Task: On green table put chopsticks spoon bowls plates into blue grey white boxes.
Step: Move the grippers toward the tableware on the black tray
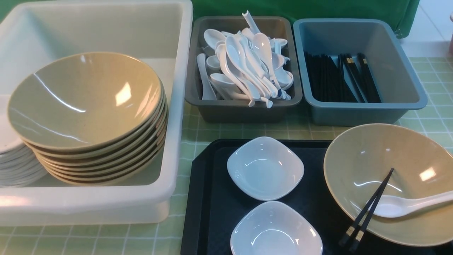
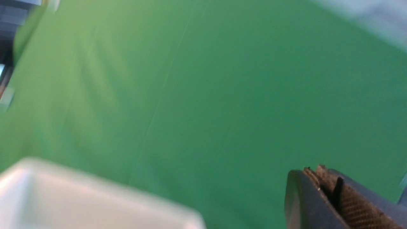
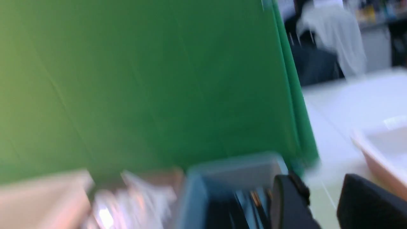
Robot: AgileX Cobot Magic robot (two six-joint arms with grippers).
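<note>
I see chopsticks (image 1: 370,207) and spoon (image 1: 407,204) lying in the tan bowl (image 1: 357,156) on the black tray (image 1: 208,198); left fingers (image 2: 299,197) together; right fingers (image 3: 291,203) apart, seemingly empty through blur.

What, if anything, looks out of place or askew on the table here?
Nothing is spilled or broken. The chopsticks lie slanted across the near rim of the tan bowl, tips inside, with a white spoon in it; spoons in the grey box are heaped untidily.
</note>
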